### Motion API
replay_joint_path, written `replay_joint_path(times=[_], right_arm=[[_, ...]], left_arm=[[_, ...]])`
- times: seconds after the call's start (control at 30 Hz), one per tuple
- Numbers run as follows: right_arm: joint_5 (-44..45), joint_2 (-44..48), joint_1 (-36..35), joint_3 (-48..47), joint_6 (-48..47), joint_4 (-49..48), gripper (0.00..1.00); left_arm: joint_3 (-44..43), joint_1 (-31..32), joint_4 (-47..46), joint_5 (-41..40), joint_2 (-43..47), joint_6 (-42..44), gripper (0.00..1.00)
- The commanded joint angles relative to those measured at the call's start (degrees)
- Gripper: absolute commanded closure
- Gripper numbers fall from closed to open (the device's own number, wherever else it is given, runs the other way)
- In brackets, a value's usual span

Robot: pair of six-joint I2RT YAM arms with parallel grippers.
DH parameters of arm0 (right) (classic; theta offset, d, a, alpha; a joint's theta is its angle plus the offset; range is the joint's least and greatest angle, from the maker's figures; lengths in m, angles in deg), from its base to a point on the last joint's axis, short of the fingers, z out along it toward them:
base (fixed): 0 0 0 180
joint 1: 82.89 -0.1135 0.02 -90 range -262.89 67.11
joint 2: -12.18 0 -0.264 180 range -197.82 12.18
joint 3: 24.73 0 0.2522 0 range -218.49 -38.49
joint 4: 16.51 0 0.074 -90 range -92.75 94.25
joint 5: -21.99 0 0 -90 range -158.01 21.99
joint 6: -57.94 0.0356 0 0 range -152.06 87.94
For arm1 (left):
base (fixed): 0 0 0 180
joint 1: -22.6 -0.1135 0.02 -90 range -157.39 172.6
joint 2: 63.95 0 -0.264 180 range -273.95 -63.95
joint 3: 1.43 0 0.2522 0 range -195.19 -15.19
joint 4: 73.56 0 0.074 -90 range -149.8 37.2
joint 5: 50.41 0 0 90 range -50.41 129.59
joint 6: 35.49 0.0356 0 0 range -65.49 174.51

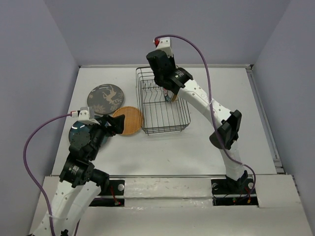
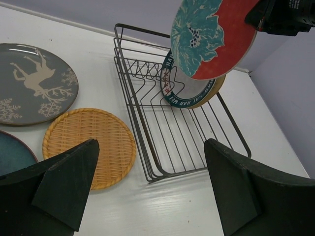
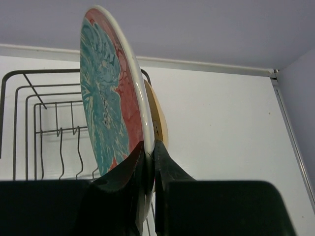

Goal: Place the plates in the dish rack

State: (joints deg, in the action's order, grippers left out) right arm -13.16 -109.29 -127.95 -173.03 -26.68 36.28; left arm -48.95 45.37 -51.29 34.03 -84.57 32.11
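White tabletop (image 1: 197, 152): right gripper (image 3: 150, 147) clamps glossy floral plate (image 3: 106, 98) over wire rack (image 1: 165, 123); left gripper (image 2: 151, 142) gapes; woven plate (image 2: 88, 145) at rack's eight o'clock.

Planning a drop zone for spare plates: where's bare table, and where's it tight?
Bare: the table right of the dish rack, though the right arm spans it, and the near strip between rack and arm bases. Crowded: left of the rack, with grey plate, orange plate and teal plate.
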Motion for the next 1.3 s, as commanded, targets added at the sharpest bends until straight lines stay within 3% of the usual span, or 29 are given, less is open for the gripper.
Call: replay_joint_path(times=[0.0, 0.37, 0.87, 1.0, 1.03, 1.1, 1.17, 1.27], right_arm=[[9.1, 2.5, 0.0, -1.7, 0.6, -10.0, 0.93], [9.0, -2.1, 0.0, 0.1, 1.3, -10.5, 0.93], [1.7, -4.0, 0.0, 10.0, 10.6, -10.5, 0.93], [1.1, -2.9, 0.0, 11.8, 11.4, -10.5, 0.65], [0.9, -1.9, 0.0, 12.1, 10.9, -10.4, 0.49], [-0.6, 0.0, 0.0, 13.9, 11.0, -10.5, 0.32], [-4.1, 3.2, 0.0, 15.8, 9.8, -11.4, 0.20], [-12.4, 7.9, 0.0, 18.3, 7.1, -11.8, 0.14]], left_arm=[[-2.3, -0.2, -1.2, 1.0, -1.2, -0.3, 0.01], [-2.6, -0.1, -0.4, 0.4, -3.5, 0.2, 0.01], [-2.9, -0.1, 0.5, -1.3, -7.8, -0.4, 0.01], [-2.7, -0.2, 0.3, 0.6, -9.3, -2.3, 0.01], [-2.6, -0.2, 0.2, 1.8, -9.7, -3.2, 0.01], [-2.8, -0.2, 1.0, 1.9, -11.1, -4.1, 0.01], [-2.5, -0.2, 1.9, 1.2, -13.1, -6.4, 0.01], [-1.0, -0.7, 3.4, -0.1, -15.8, -10.2, 0.04]])
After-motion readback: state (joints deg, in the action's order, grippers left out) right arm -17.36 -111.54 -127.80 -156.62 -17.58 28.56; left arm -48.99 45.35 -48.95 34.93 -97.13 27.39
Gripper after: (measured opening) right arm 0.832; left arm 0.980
